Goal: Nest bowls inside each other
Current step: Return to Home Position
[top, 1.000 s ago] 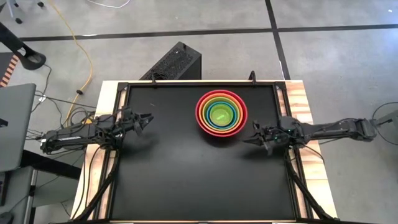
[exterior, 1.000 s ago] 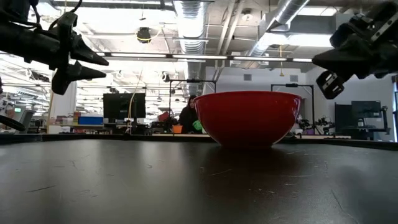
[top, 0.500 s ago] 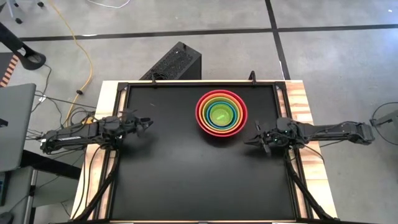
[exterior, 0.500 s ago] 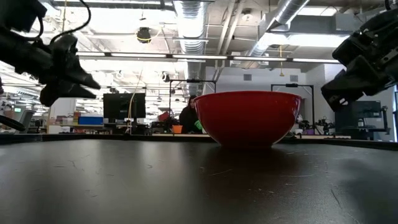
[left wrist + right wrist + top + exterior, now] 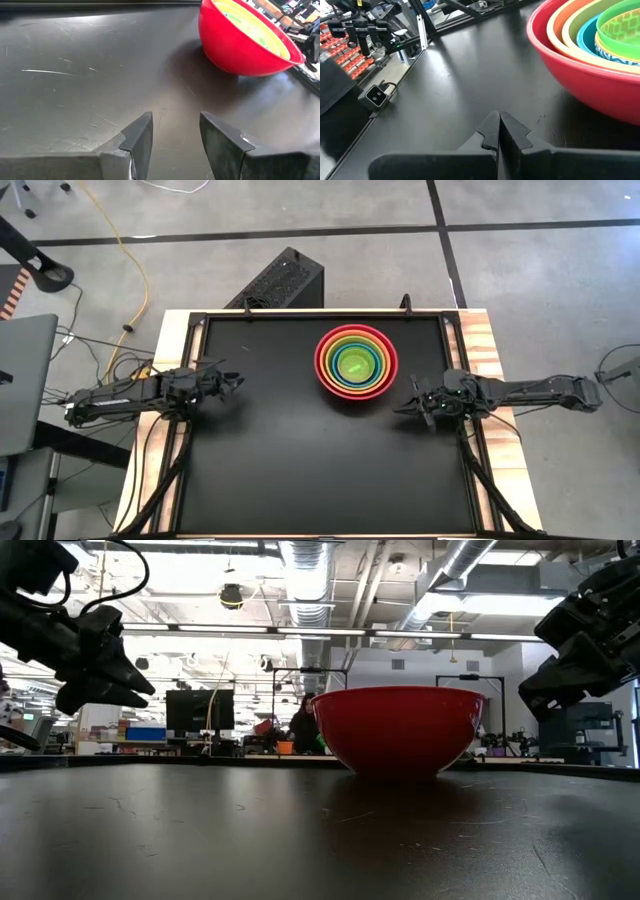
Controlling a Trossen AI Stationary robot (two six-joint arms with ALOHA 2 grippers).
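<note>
**High view.** The nest of bowls (image 5: 356, 362) sits on the black table (image 5: 300, 470), at about one o'clock from its middle. The red bowl (image 5: 320, 366) is outermost and the small green bowl (image 5: 354, 363) is at the centre. The rings between them are thin but easy to tell apart. The left claw (image 5: 232, 379) hangs over the table's nine o'clock edge. The right claw (image 5: 402, 407) hangs at three o'clock, near the nest's four o'clock side. Neither touches a bowl, and their fingers are too small to judge here. A black box (image 5: 286, 280) stands on the floor past the twelve o'clock edge, with a yellow cable (image 5: 135, 270) off towards eleven.

**Low view.** Only the red bowl's wall (image 5: 400, 730) shows. It hides everything nested inside and part of a person (image 5: 300, 727) far back in the room. Both claws are dark shapes above the table, the left at the bowl's ten o'clock and the right at two o'clock. The right arm is cut off by the picture's edge.

**Left wrist view.** The left claw's fingers (image 5: 141, 136) stand apart, with bare table between them and nothing held. The red bowl lies well ahead, clipped by the edge, with slivers of yellow and green inside.

**Right wrist view.** The right claw's fingers (image 5: 492, 131) are pressed together and empty. The nest is near and cut off, showing bands of orange, lime and teal around the green. A small grey box (image 5: 375, 96) with a lead lies at the table's edge. What stands beyond it is hard to make out.
</note>
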